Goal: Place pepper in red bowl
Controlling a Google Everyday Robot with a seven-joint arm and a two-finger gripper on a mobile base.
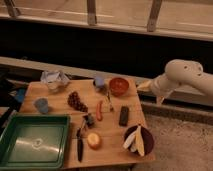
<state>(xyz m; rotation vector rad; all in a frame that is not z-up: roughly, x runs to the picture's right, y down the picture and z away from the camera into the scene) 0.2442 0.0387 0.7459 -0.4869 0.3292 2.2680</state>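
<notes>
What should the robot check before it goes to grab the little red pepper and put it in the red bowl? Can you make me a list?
1. Pepper free to grab: ok. The pepper lies on the wooden table, apart from the grape bunch and the dark block.
2. Red bowl ready: ok. The red bowl sits upright near the far edge, with nothing seen inside.
3. End effector over the pepper: not ok. The end effector hangs off the table's right side, beside the red bowl.
4. Pepper picked up: not ok. It lies on the table.
</notes>
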